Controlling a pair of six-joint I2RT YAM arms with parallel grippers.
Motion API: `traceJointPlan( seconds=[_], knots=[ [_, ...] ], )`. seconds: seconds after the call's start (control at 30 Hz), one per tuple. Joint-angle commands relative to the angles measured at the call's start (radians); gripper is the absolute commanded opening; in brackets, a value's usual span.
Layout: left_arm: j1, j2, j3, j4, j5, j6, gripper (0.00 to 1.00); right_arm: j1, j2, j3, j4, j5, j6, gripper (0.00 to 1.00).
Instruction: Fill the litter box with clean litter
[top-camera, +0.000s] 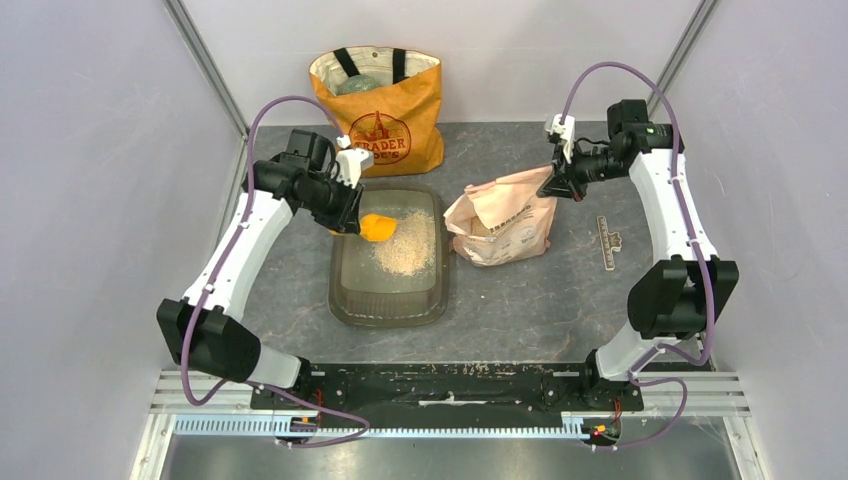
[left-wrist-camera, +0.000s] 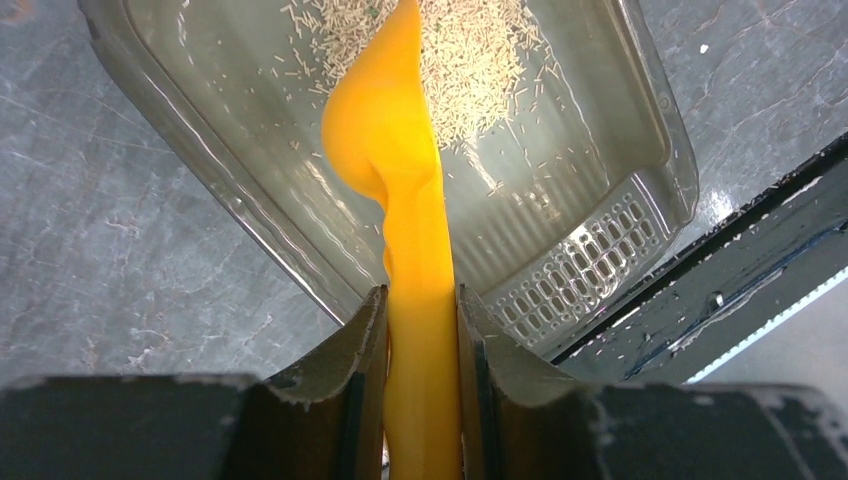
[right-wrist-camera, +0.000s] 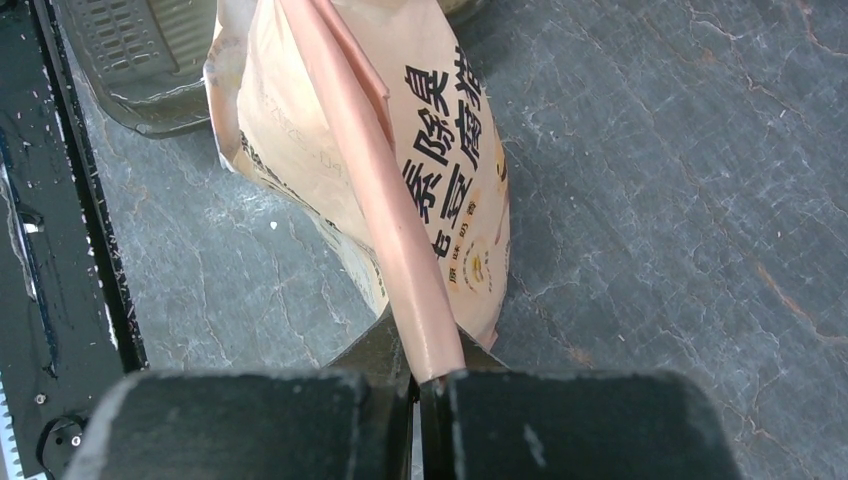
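Note:
The smoky grey litter box (top-camera: 345, 300) lies mid-table, with a loose patch of pale beige litter (top-camera: 405, 255) in its far half. In the left wrist view the box (left-wrist-camera: 200, 170) holds scattered litter (left-wrist-camera: 480, 70). My left gripper (top-camera: 345, 210) is shut on the handle of an orange scoop (top-camera: 378, 227), whose bowl (left-wrist-camera: 380, 130) hangs over the box's far left part. My right gripper (top-camera: 562, 180) is shut on the top edge of the pinkish-tan litter bag (top-camera: 500, 225), holding it upright right of the box; the bag's rim (right-wrist-camera: 400, 230) runs into the jaws.
An orange tote bag (top-camera: 385, 110) stands at the back, just behind the box. A small flat tan tag (top-camera: 608, 243) lies right of the litter bag. The black base rail (top-camera: 450, 385) runs along the near edge, with grains scattered on it.

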Motion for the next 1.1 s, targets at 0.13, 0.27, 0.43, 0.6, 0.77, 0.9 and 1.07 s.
traceJointPlan(
  seconds=[0.13, 0.27, 0.43, 0.6, 0.77, 0.9, 1.07],
  knots=[
    [-0.001, -0.004, 0.119, 0.002, 0.083, -0.001, 0.02, -0.043, -0.032, -0.002, 0.008, 0.013, 0.005, 0.21],
    [0.001, 0.013, 0.141, 0.005, 0.104, -0.028, 0.02, -0.047, -0.042, -0.012, -0.036, 0.014, -0.032, 0.44],
    [0.053, 0.023, 0.178, 0.019, 0.237, -0.102, 0.02, -0.048, -0.064, -0.03, -0.032, 0.001, -0.036, 0.62],
    [0.209, 0.032, 0.197, 0.109, 0.379, -0.278, 0.02, -0.048, -0.071, -0.015, -0.031, -0.024, -0.03, 0.71],
    [0.411, -0.017, 0.13, 0.321, 0.354, -0.454, 0.02, -0.046, -0.074, 0.001, -0.015, -0.052, -0.011, 0.75],
    [0.497, -0.039, 0.059, 0.4, 0.167, -0.473, 0.02, -0.045, -0.07, 0.006, -0.005, -0.06, -0.007, 0.73],
    [0.614, -0.022, -0.098, 0.524, 0.089, -0.561, 0.02, -0.038, -0.057, 0.012, -0.001, -0.06, 0.004, 0.67]
  ],
)
